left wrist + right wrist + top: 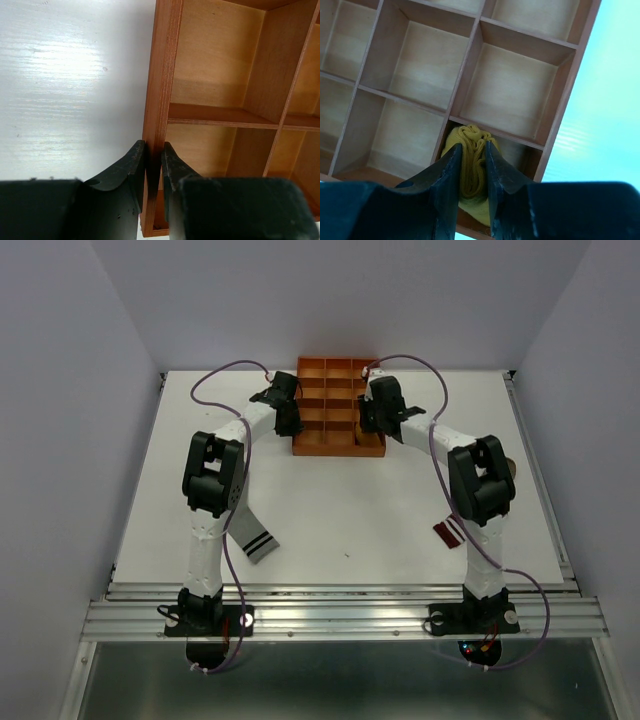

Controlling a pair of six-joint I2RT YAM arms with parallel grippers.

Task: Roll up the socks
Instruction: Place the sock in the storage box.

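Note:
In the right wrist view a rolled mustard yellow sock (pixel 473 134) sits in a near corner compartment of the orange tray (pixel 465 70). My right gripper (pixel 474 149) is shut on it, one jaw pressing each side of the roll. At the tray's left side my left gripper (pixel 154 148) is shut on the tray's outer wall (pixel 162 75), one jaw outside and one inside. From above, a grey sock with black-white stripes (pixel 251 536) lies flat by the left arm. A maroon sock with white stripes (pixel 449 533) shows partly from under the right arm.
The orange tray (pixel 313 447) stands at the back middle of the white table, with my left gripper (pixel 290 427) and right gripper (pixel 369 428) at its two sides. Both arms' cables loop above the table. A metal rail runs along the near edge.

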